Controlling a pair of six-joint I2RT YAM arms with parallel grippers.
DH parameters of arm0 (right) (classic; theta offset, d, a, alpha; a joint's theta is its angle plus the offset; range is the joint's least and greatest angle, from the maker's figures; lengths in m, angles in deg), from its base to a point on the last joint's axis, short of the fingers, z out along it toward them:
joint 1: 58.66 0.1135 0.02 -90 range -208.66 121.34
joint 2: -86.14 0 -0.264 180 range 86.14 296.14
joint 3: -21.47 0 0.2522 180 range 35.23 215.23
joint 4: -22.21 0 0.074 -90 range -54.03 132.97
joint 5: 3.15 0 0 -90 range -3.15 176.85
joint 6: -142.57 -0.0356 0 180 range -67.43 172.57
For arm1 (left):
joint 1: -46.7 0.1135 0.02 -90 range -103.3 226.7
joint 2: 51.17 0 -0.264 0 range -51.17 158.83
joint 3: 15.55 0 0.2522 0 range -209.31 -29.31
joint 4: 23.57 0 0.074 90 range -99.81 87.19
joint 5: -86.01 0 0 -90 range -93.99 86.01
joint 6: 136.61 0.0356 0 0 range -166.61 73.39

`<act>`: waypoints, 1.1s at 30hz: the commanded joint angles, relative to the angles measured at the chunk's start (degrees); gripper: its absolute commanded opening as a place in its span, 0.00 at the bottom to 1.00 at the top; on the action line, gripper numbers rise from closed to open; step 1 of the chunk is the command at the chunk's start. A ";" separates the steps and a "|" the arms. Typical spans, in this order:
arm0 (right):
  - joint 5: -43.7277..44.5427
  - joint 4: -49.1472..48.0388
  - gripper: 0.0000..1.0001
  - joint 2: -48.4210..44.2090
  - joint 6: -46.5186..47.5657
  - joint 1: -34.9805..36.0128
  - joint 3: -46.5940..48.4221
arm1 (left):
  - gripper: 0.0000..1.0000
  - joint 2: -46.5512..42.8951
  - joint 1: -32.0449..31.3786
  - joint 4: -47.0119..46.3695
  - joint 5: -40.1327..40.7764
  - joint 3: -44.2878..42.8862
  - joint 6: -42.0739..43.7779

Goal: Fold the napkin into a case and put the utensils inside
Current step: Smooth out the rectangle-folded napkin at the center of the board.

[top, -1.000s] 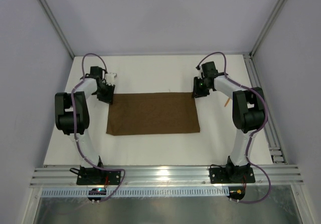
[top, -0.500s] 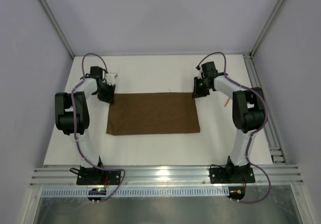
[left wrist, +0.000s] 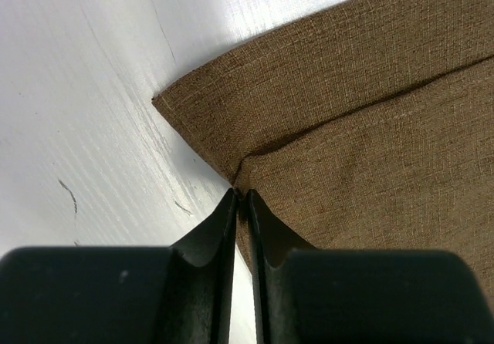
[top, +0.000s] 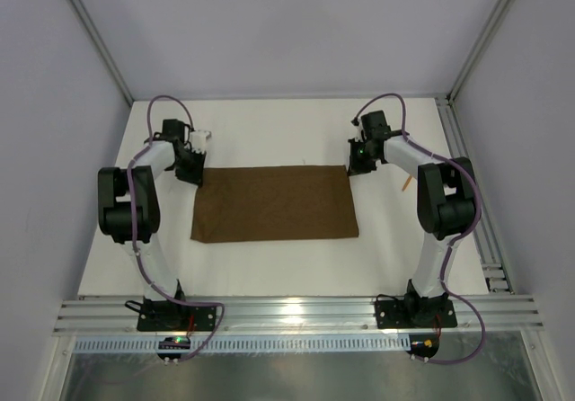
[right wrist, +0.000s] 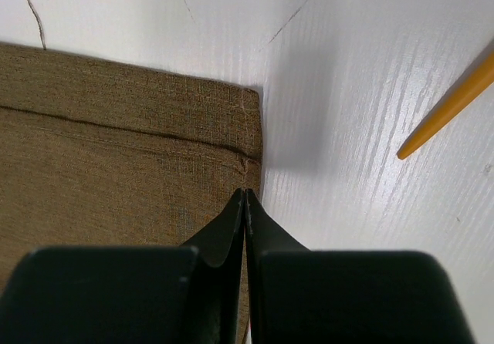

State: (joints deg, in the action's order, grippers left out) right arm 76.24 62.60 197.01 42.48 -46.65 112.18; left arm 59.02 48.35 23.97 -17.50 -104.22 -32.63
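left gripper: your fingers pinch the napkin by its upper-left corner.
napkin: flat brown rectangle, centre of the top view.
right gripper: pressed together on the napkin's upper-right edge.
utensil: orange, right of the napkin, apart.

Napkin: dark brown rectangle, flat on the white bench, long side running left to right.
Left end effector: down at the napkin's far left corner; grip too small to read.
Right end effector: down at the far right corner; grip likewise unreadable.
Utensil: thin orange sliver on the bench, right of the napkin, beside the right arm.
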 commanded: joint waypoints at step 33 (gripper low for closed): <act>-0.20 -2.46 0.05 1.90 0.07 0.47 0.04 | 0.03 -4.81 -0.33 -0.91 -1.86 1.09 0.61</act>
State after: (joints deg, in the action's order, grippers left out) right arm 75.98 61.44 199.77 42.53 -46.61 112.13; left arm 56.53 48.20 23.68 -18.55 -103.15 -32.61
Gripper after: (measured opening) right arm 0.060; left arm 0.026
